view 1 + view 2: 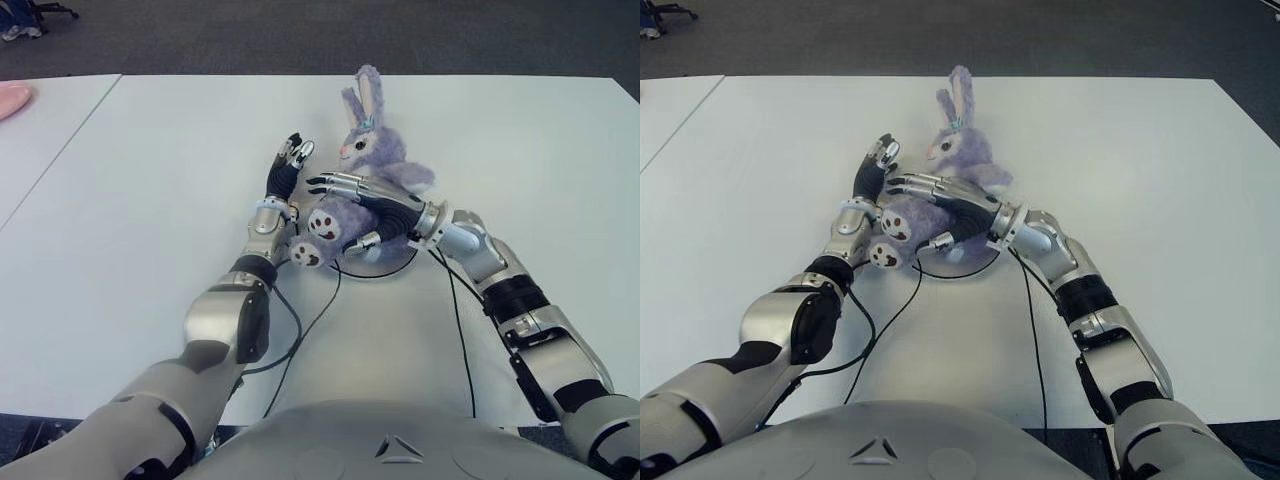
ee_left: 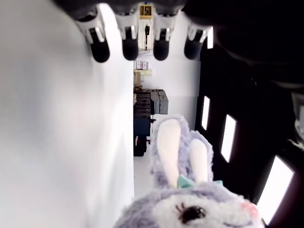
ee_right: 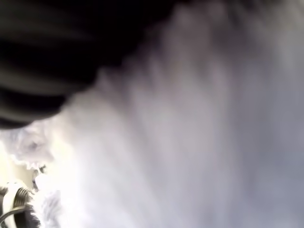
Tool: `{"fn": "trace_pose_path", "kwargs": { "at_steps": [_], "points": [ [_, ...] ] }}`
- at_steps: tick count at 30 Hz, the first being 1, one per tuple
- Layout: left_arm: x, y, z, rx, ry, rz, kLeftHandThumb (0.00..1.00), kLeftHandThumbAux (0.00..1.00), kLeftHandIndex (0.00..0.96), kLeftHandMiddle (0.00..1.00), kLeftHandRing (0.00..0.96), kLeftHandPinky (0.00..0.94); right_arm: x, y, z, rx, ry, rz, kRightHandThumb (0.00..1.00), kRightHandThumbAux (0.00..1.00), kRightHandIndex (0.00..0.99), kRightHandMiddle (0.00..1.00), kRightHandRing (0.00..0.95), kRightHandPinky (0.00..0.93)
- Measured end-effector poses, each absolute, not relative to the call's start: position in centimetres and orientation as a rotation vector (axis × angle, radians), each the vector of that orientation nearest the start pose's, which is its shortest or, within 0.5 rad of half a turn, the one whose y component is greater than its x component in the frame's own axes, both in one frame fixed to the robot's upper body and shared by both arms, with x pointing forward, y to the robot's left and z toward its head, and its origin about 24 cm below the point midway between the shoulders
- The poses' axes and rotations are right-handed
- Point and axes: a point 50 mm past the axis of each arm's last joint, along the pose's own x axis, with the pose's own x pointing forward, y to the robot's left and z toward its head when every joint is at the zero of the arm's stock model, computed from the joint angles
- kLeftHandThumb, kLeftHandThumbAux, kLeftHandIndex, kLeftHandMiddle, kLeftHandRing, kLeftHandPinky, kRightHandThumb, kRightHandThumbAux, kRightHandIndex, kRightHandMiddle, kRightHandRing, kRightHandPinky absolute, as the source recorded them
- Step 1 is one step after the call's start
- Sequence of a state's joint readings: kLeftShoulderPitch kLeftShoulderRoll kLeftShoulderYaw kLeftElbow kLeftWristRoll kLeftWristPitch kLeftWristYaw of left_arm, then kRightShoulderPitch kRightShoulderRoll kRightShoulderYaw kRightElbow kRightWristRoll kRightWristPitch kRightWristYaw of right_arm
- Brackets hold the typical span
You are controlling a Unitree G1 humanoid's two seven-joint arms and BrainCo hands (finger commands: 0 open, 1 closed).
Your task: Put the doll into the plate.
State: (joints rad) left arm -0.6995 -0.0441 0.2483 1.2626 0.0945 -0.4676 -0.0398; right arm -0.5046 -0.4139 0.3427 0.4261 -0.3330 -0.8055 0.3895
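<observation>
A purple plush rabbit doll [image 1: 376, 150] sits upright on a small round plate [image 1: 392, 264] in the middle of the white table [image 1: 530, 150], its feet sticking out over the plate's left rim. My right hand [image 1: 336, 215] reaches in from the right and wraps the doll's belly, fingers across the front and thumb below. Fur fills the right wrist view, so the doll [image 3: 190, 123] is pressed close to that palm. My left hand [image 1: 284, 174] lies just left of the doll with its fingers [image 2: 129, 45] stretched straight, holding nothing. The doll's head [image 2: 190, 209] shows beside it.
Black cables [image 1: 308, 328] run from both wrists back toward my body across the near table. A second white table [image 1: 40, 160] adjoins on the left, with a pink object [image 1: 10, 98] at its far edge. Dark floor lies beyond the far edge.
</observation>
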Motion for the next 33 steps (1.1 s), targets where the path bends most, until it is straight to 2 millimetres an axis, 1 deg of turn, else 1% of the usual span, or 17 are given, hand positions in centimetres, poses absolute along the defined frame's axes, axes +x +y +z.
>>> {"fn": "trace_pose_path", "kwargs": {
  "at_steps": [6, 10, 27, 33],
  "points": [
    [34.1, 10.8, 0.5, -0.038, 0.132, -0.112, 0.000, 0.374, 0.029, 0.037, 0.021, 0.001, 30.9, -10.2, 11.9, -0.900, -0.595, 1.003, 0.124, 0.267, 0.000, 0.000, 0.000, 0.000],
    [34.2, 10.8, 0.5, -0.035, 0.131, -0.115, 0.000, 0.363, 0.022, 0.035, 0.017, 0.000, 31.3, -10.2, 12.4, -0.880, -0.576, 1.026, 0.119, 0.261, 0.000, 0.000, 0.000, 0.000],
    [34.2, 10.9, 0.5, -0.035, 0.131, -0.113, 0.000, 0.344, 0.000, 0.023, 0.017, 0.002, 31.6, -10.4, 12.3, -0.802, -0.495, 1.068, 0.134, 0.274, 0.000, 0.000, 0.000, 0.001],
    [34.2, 10.9, 0.5, -0.037, 0.131, -0.111, 0.000, 0.353, 0.012, 0.031, 0.028, 0.016, 32.2, -10.4, 12.7, -0.714, -0.430, 1.098, 0.121, 0.273, 0.000, 0.000, 0.000, 0.000]
  ]
}}
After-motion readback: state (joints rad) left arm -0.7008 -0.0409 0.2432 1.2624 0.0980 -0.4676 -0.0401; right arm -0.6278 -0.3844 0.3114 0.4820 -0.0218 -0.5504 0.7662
